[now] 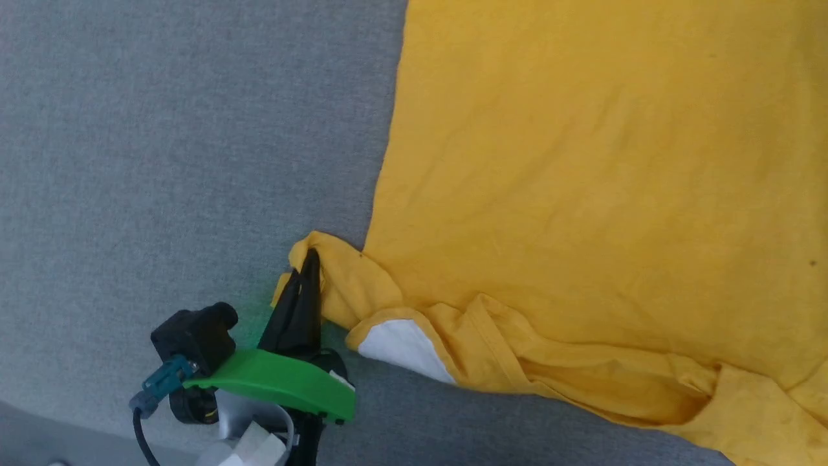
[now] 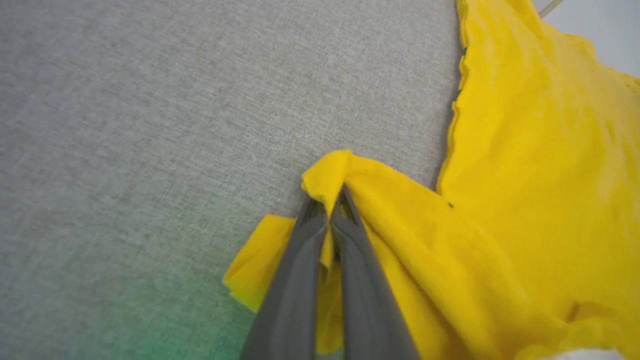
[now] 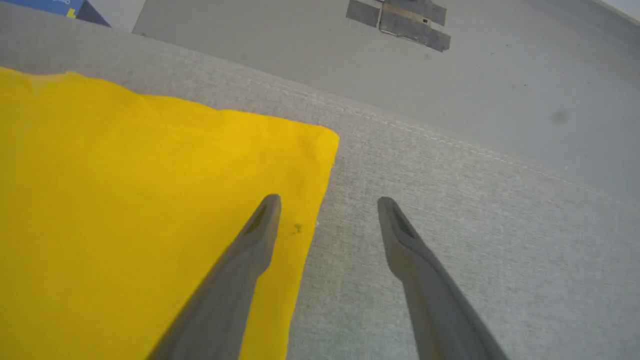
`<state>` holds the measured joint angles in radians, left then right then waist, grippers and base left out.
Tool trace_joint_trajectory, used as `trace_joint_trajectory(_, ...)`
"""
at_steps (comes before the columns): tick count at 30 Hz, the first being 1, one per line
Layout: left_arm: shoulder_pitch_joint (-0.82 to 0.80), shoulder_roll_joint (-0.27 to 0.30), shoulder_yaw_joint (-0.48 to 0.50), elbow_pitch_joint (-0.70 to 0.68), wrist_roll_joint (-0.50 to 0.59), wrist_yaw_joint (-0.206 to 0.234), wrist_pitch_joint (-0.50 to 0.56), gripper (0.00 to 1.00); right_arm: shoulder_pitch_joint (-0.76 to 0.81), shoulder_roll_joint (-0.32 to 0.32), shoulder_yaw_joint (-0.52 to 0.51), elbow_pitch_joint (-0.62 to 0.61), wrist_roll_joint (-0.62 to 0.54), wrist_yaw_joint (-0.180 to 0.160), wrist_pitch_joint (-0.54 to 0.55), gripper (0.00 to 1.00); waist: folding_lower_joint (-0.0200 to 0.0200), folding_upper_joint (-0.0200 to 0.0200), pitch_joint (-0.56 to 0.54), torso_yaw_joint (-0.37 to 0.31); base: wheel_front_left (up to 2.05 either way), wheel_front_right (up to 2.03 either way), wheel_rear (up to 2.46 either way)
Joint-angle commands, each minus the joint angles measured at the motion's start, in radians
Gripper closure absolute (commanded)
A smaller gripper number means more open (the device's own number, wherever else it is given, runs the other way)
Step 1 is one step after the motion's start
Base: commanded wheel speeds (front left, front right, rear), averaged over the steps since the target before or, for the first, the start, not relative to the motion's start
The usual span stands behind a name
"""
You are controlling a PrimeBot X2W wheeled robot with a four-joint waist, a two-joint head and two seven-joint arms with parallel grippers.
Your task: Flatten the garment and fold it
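Lying on a grey woven surface point(image 1: 162, 162), the yellow cotton T-shirt point(image 1: 582, 194) has a bunched corner at its left edge pinched in the clenched left gripper point(image 1: 309, 259), with bare grey cloth beyond. The right gripper point(image 3: 327, 202), fingers parted and holding nothing, straddles the shirt's straight edge near a corner.

The T-shirt point(image 1: 582, 162) lies spread on the cloth-covered table point(image 1: 162, 162), toward the right, with bare table to its left. At the shirt's near left corner the fabric bunches, and the left gripper point(image 1: 309, 259) pinches a fold there. The right gripper point(image 3: 327, 202) straddles a side edge beside another corner, one finger above the shirt and the other above bare table. Beyond the table's far edge lies the floor point(image 3: 500, 85), with strips of tape point(image 3: 400, 22) on it.
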<state>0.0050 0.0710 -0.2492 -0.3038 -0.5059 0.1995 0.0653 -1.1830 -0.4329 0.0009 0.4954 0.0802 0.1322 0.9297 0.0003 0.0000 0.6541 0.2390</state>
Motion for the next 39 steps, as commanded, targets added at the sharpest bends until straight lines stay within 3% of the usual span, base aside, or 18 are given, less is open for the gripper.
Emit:
trace_joint_trajectory(1, 0.010, -0.003, -0.007, 0.015, 0.003, 0.009, 0.000, 1.00, -0.010, -0.010, 0.011, 0.008, 0.008, -0.002, 0.022, 0.00, -0.0003, 0.0000, 0.074, 0.074, 0.00, 0.00, 0.00)
trace_joint_trajectory(7, -0.001, -0.006, -0.021, 0.045, 0.004, 0.013, -0.020, 1.00, 0.027, -0.019, 0.015, 0.031, 0.059, -0.002, 0.124, 0.00, -0.0003, 0.0000, 0.052, 0.073, 0.00, 0.00, 0.00)
trace_joint_trajectory(9, -0.002, -0.004, -0.020, 0.053, 0.007, 0.015, -0.022, 1.00, 0.035, -0.023, 0.007, 0.028, 0.075, -0.002, 0.158, 0.78, -0.0003, 0.0000, 0.033, 0.071, 0.00, 0.00, 0.00)
trace_joint_trajectory(10, -0.003, -0.002, -0.020, 0.057, 0.007, 0.015, -0.022, 1.00, 0.035, -0.026, -0.001, 0.023, 0.083, -0.002, 0.167, 1.00, -0.0003, 0.0000, 0.021, 0.069, 0.00, 0.00, 0.00)
trace_joint_trajectory(15, -0.005, 0.013, -0.013, 0.064, 0.011, 0.016, -0.020, 1.00, 0.026, -0.032, -0.028, -0.022, 0.084, -0.002, 0.134, 1.00, -0.0003, 0.0000, -0.056, 0.050, 0.00, 0.00, 0.00)
trace_joint_trajectory(21, 0.009, 0.047, 0.011, 0.079, 0.011, 0.025, 0.003, 1.00, 0.040, -0.006, -0.055, -0.054, 0.117, -0.002, 0.027, 1.00, -0.0003, 0.0000, -0.213, -0.022, 0.00, 0.00, 0.00)
trace_joint_trajectory(25, 0.021, 0.073, 0.027, 0.085, 0.009, 0.033, 0.030, 1.00, 0.123, -0.053, 0.000, -0.096, 0.143, -0.002, 0.019, 1.00, -0.0003, 0.0000, -0.320, -0.094, 0.00, 0.00, 0.00)
trace_joint_trajectory(33, 0.042, 0.101, 0.041, 0.125, -0.013, 0.034, 0.069, 1.00, 0.502, -0.144, 0.080, -0.307, 0.303, -0.002, 0.085, 1.00, -0.0003, 0.0000, -0.461, -0.236, 0.00, 0.00, 0.00)
trace_joint_trajectory(36, 0.050, 0.101, 0.050, 0.141, -0.019, 0.039, 0.067, 1.00, 0.685, -0.134, 0.050, -0.387, 0.346, -0.002, 0.088, 1.00, -0.0003, 0.0000, -0.485, -0.275, 0.00, 0.00, 0.00)
trace_joint_trajectory(39, 0.055, 0.099, 0.054, 0.162, -0.021, 0.044, 0.059, 1.00, 0.851, -0.072, 0.009, -0.440, 0.378, -0.002, 0.057, 1.00, -0.0003, 0.0000, -0.492, -0.312, 0.00, 0.00, 0.00)
